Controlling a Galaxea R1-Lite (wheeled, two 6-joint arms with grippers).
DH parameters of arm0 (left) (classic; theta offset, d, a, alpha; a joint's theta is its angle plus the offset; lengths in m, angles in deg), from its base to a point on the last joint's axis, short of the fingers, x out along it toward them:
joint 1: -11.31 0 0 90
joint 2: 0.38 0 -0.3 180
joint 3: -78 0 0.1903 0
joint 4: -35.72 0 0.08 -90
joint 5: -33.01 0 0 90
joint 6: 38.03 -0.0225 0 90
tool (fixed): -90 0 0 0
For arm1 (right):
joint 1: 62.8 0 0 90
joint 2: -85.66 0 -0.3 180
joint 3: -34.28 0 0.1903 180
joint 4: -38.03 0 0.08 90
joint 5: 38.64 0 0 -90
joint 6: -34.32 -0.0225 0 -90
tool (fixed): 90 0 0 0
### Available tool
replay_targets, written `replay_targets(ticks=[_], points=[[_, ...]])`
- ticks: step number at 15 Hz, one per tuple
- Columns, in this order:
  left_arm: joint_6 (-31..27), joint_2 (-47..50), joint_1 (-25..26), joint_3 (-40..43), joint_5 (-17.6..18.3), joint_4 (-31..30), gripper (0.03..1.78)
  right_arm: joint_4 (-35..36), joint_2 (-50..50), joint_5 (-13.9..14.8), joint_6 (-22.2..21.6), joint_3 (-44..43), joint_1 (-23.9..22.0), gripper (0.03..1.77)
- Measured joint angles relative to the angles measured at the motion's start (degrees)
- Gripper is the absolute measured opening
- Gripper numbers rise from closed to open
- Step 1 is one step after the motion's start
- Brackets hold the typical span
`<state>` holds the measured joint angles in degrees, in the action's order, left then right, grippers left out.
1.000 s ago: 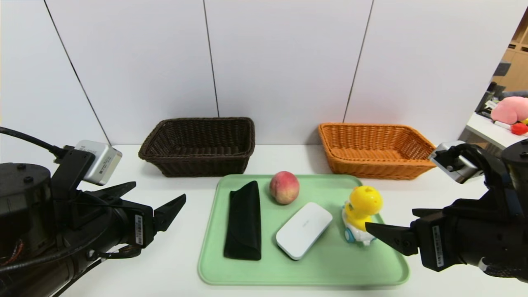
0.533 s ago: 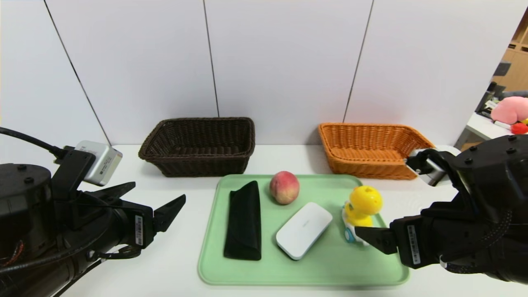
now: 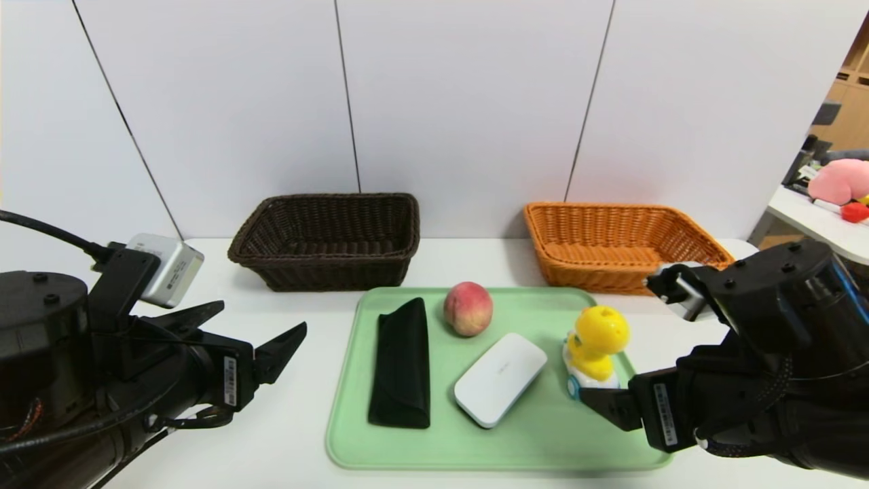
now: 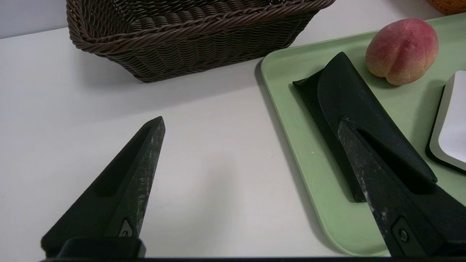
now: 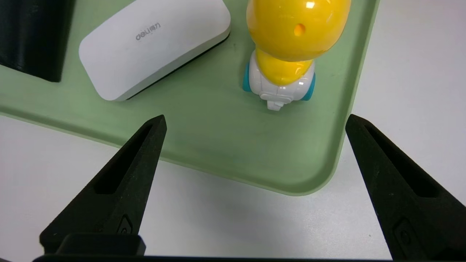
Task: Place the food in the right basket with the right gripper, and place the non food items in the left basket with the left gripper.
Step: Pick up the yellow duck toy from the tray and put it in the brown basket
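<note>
Right hand [image 5: 255,120] spread, empty, above tray [image 5: 218,145] corner.

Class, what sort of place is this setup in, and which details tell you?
Probably an office or lab test station: white table, plain partition panels behind, and shelving and a toy-strewn desk beyond.

Left pincer [image 3: 254,339] open, slanting down, parked left. Right pincer [image 3: 597,401] open, tilted downward.

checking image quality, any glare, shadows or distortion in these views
Head view: wall seams bow outward, wide-lens distortion. Right wrist view: bright glare spots on the yellow toy. Left wrist view: soft shadow under the brown basket; near gripper fingers look slightly soft.
</note>
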<state>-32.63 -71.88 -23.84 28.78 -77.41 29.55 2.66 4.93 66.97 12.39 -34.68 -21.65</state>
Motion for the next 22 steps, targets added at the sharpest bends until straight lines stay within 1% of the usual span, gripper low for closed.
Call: replay_targets(ticks=[2, 5, 7, 10, 14, 19, 22], points=[[0.0, 0.0, -0.2, 0.0, 0.0, 0.1, 1.69, 1.6, -1.3, -0.1, 0.0, 0.8, -0.2, 1.7], [0.0, 0.0, -0.3, 0.1, 0.0, 0.0, 1.69, 6.9, -3.4, -0.1, 0.7, 2.8, -0.4, 1.7], [0.0, 0.0, -0.3, 0.0, 0.0, 0.0, 1.69, 7.6, -4.7, 0.0, 1.3, 3.4, -0.6, 1.7], [0.0, 0.0, -0.3, 0.0, 0.0, -0.1, 1.69, 10.5, -6.5, -0.1, 4.4, 3.6, -2.7, 1.7], [0.0, 0.0, -0.2, 0.1, -1.5, -0.1, 1.69, 10.8, -6.7, -0.1, 8.2, 3.7, -5.9, 1.7], [0.0, 0.0, -0.2, 0.1, -1.5, -0.2, 1.69, 11.3, -6.8, -0.2, 8.4, 3.5, -6.6, 1.7], [0.0, 0.0, -0.2, 0.0, -1.5, -0.2, 1.69, 16.1, -7.7, -1.7, 8.7, 4.6, -7.5, 1.7]])
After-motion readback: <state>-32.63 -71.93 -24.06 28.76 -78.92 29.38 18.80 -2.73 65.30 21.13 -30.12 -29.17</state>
